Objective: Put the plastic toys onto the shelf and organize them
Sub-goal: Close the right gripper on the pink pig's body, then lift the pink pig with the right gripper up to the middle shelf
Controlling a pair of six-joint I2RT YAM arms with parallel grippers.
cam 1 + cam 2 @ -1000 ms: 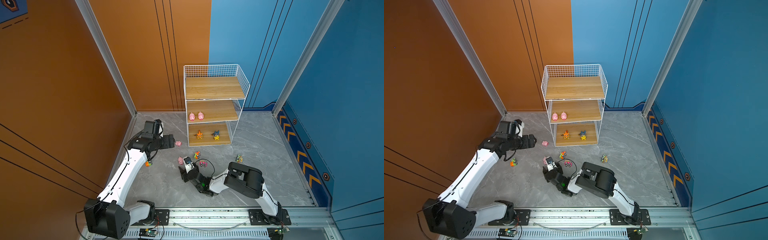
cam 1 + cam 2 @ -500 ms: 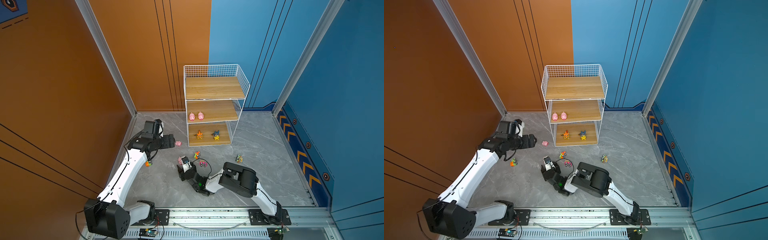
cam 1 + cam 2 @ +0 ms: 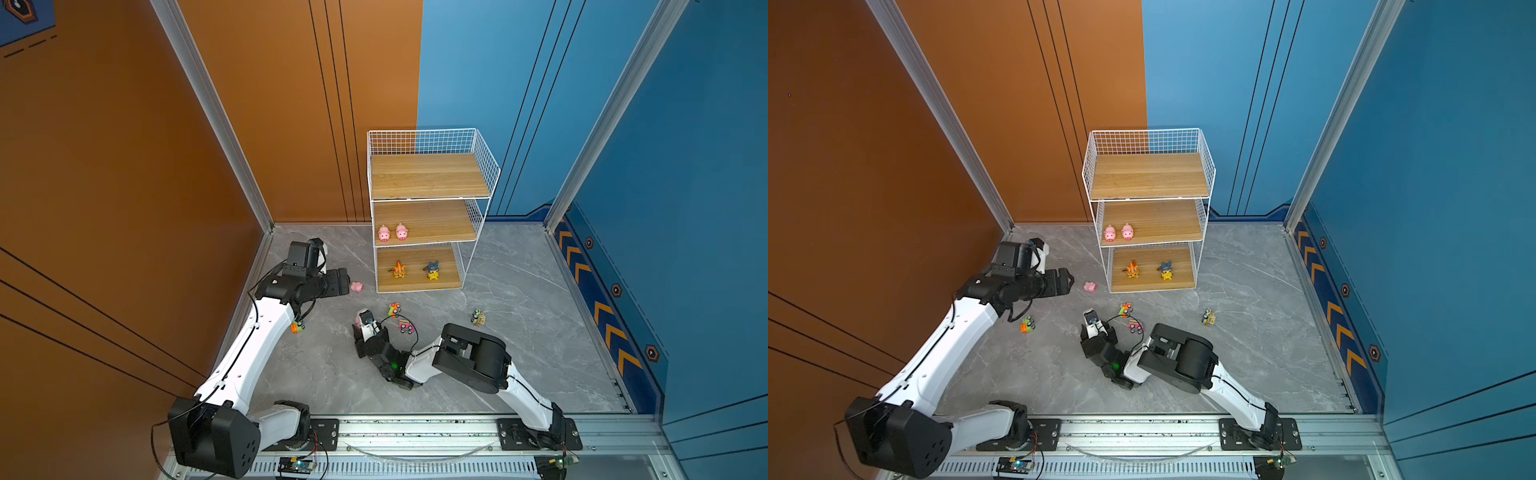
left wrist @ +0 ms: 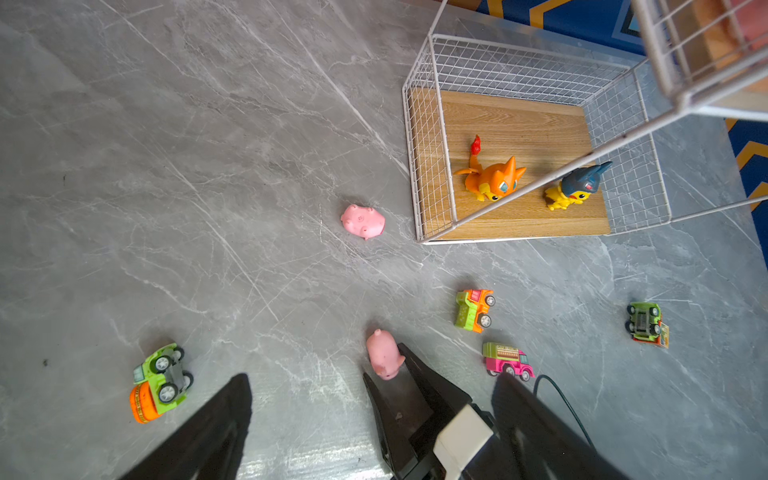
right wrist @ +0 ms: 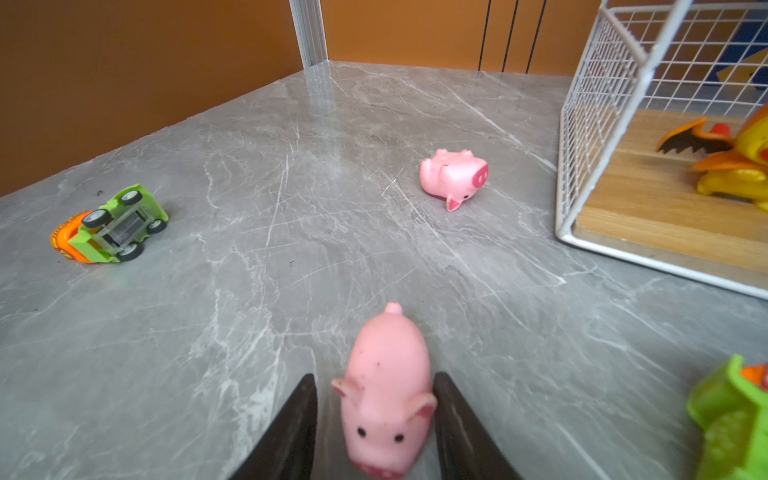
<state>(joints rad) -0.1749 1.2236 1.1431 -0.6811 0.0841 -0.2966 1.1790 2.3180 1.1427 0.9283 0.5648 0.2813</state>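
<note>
Nearest the rail, low over the grey bench (image 3: 324,374), the right fingers (image 5: 291,424) are set on either side of a pink pig (image 5: 386,374) that stands on the bench. They are parted, with one finger at the pig's flank and a narrow gap visible at the other. Just beyond, a pink car (image 3: 406,327) stands upright and an orange car (image 3: 395,308) lies on its side. Well apart to the left, a green-and-orange car (image 3: 296,327) is shown wheels up; to the right, a fourth car (image 3: 478,318) is likewise overturned. Farther back, the left fingers (image 4: 208,428) are held wide apart and empty, near a second pig (image 3: 356,286) lying on its back. At the rear stands the shelf (image 3: 432,139). A third pig (image 3: 383,233) and a fourth pig (image 3: 401,231) are set side by side on its middle board. An orange figure (image 3: 399,270) and a blue-and-yellow figure (image 3: 433,271) are on its bottom board.
</note>
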